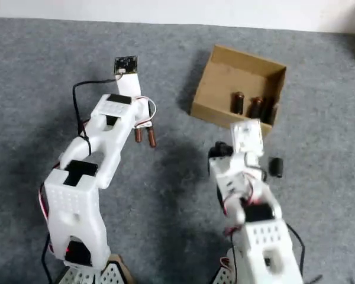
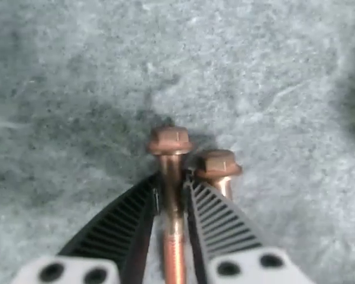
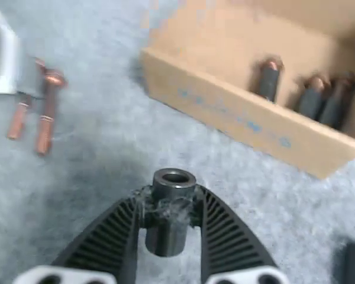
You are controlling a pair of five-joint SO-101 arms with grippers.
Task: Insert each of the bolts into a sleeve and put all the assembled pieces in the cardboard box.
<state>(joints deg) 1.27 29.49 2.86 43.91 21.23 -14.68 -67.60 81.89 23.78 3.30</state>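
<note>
Carpet (image 1: 171, 177), grey and fuzzy, covers the table under both arms. The left gripper (image 2: 173, 183) has its black ridged jaws almost closed. They squeeze the stem of a shiny copper bolt with a six-sided head (image 2: 170, 142), and the head sticks out past the jaw tips. A second copper bolt (image 2: 219, 167) sits just beside the first one, and I cannot tell if the two touch. The right gripper (image 3: 170, 204) has its jaws almost closed around a short dark grey metal sleeve (image 3: 164, 234). It pinches the sleeve on both sides, and the round hole shows at the end that pokes out. This gripper is close to the front wall of the brown cardboard box (image 1: 222, 80). Inside the box, near its right wall, rest three dark sleeves with copper bolts in them (image 1: 255, 107). One more dark sleeve (image 1: 276, 167) lies loose on the carpet beside the right arm.
</note>
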